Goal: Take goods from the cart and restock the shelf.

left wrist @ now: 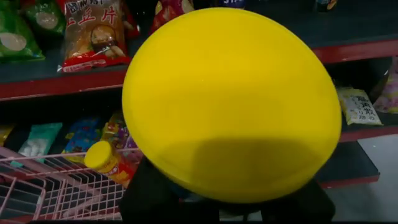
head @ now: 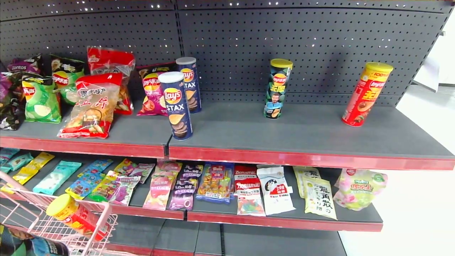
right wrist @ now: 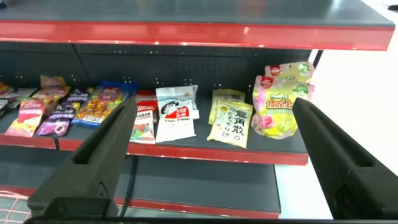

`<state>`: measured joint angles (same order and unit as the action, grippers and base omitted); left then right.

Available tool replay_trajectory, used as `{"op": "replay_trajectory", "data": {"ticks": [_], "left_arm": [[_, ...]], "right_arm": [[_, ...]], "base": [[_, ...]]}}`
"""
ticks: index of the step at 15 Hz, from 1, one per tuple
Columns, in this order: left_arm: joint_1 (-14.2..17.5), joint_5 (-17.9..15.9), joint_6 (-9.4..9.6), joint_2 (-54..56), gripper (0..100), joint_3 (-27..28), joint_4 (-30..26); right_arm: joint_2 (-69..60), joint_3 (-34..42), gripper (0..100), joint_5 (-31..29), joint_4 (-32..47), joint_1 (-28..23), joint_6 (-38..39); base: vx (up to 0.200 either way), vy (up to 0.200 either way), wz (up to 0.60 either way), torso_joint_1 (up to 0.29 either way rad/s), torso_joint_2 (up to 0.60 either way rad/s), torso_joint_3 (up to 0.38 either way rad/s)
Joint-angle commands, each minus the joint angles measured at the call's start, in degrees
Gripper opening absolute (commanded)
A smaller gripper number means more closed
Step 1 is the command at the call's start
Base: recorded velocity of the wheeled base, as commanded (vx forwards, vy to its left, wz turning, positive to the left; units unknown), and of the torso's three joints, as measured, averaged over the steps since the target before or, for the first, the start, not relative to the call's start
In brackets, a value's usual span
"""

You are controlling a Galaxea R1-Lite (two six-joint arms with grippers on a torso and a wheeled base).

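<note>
A grey pegboard wall backed the red-edged grey top shelf [head: 305,131]. On it a red crisp tube with a yellow lid [head: 366,94] stood near the right end. A dark green tube with a yellow lid [head: 277,89] stood well apart from it, and two blue tubes with white lids [head: 176,106] stood beside bagged crisps. My left gripper [left wrist: 227,211] was clamped on a held tube whose round yellow lid [left wrist: 230,106] sat close against my wrist camera, in front of the shelves and near the pink wire cart [head: 101,222]. Another red tube with a yellow cap [head: 73,213] lay in that cart. My right gripper [right wrist: 214,162] faced the lower shelf [right wrist: 205,154] of sweet packets, its black fingers [right wrist: 93,162] wide apart.
</note>
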<state>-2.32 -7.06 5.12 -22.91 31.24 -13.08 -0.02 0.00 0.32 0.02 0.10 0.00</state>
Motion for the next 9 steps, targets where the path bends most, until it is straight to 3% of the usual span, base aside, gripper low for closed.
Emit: {"op": "replay_trajectory", "data": {"ticks": [1, 2, 4, 9], "left_arm": [[0.0, 0.3, 1.12, -0.2, 0, 0.3, 0.0], [0.0, 0.3, 2.09, -0.1, 0, 0.3, 0.0], [0.0, 0.4, 2.17, -0.4, 0, 0.2, -0.1], [0.0, 0.4, 2.53, -0.3, 0, 0.0, -0.1]], "right_arm": [[0.0, 0.0, 100, 0.0, 0.0, 0.0, 0.0], [0.0, 0.0, 100, 0.0, 0.0, 0.0, 0.0], [0.0, 0.0, 100, 0.1, 0.0, 0.0, 0.0], [0.0, 0.0, 100, 0.3, 0.0, 0.0, -0.2]], "base": [[0.000, 0.000, 0.00, 0.154, -0.36, -0.203], [0.000, 0.000, 0.00, 0.144, -0.36, -0.212], [0.000, 0.000, 0.00, 0.119, -0.24, -0.132], [0.200, 0.000, 0.00, 0.007, -0.02, -0.006]]}}
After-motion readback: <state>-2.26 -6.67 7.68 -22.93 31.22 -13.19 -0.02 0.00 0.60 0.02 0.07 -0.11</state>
